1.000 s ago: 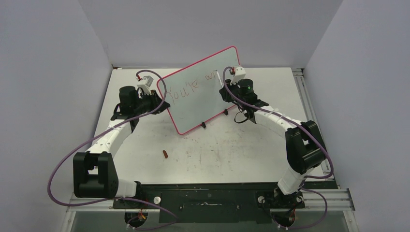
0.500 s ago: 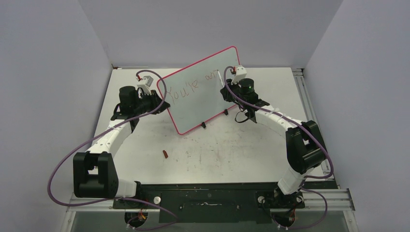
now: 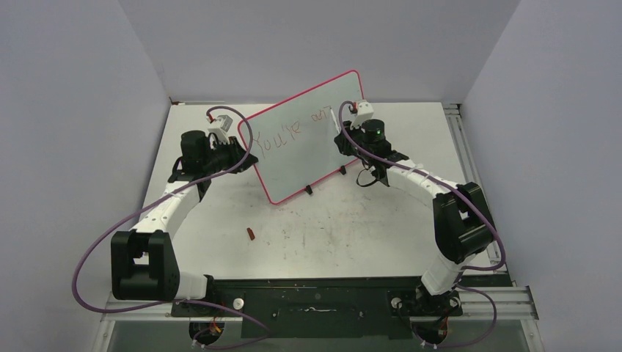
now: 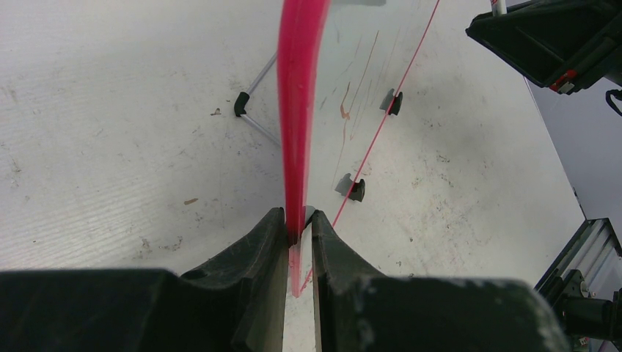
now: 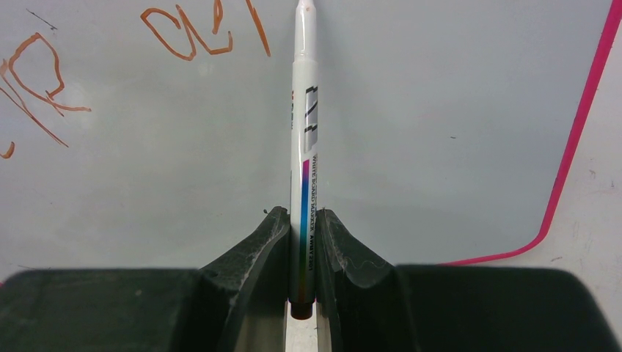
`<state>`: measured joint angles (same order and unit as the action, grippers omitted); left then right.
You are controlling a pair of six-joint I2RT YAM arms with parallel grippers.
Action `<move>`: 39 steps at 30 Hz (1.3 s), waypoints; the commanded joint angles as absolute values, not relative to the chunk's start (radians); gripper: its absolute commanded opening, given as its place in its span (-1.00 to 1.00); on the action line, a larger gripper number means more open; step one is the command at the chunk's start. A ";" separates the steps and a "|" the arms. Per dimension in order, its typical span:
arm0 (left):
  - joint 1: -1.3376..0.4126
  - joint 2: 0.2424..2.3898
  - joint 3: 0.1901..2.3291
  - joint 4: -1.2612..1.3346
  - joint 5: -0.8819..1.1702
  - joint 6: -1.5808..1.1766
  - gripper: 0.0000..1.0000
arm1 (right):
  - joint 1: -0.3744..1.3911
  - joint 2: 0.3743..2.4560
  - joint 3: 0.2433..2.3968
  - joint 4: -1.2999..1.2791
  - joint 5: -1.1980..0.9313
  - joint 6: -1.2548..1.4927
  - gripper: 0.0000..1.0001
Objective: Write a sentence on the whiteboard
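Standing on its long edge mid-table [image 3: 352,227], propped on black clip feet [image 3: 309,190]: the whiteboard [image 3: 308,147], writing face turned toward the arm bases. Long axis running across the table, left end nearer, right end swinging away toward the far right.

Over to the left gripper [image 4: 297,220]: pinched tight on the pink-red rim at the board's left edge, one finger either side.

And the right gripper [image 5: 302,220]: clamped on a white marker [image 5: 304,110], barrel lying straight out along the fingers, tip pointing at the board face just beside the last stroke. Touching or a hair off, cannot tell.

The sentence [image 3: 282,136] so far: reddish-brown "You're" plus a few more letters, running along the board's long axis near the top.

Lying alone on the near table, well apart: a small reddish-brown piece [image 3: 251,234].
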<state>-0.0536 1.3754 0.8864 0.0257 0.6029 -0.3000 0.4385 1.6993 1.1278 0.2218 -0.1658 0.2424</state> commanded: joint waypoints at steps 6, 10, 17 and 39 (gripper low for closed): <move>-0.060 1.361 0.925 0.014 0.589 -0.285 -1.00 | 0.446 1.667 1.098 0.213 -0.160 0.235 -0.89; -0.060 1.356 0.924 0.010 0.585 -0.282 -1.00 | 0.448 1.651 1.094 0.211 -0.151 0.235 -0.89; -0.060 1.350 0.927 0.002 0.578 -0.270 -1.00 | 0.446 1.512 1.048 0.230 -0.131 0.247 -0.89; -0.060 1.346 0.931 -0.035 0.566 -0.253 -1.00 | 0.382 1.622 1.128 0.240 -0.248 0.187 -0.89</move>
<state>-0.0582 1.3655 0.8948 -0.0074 0.5949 -0.2718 0.3801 1.6169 1.0676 0.1925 -0.2260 0.2073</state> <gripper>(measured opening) 0.138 0.157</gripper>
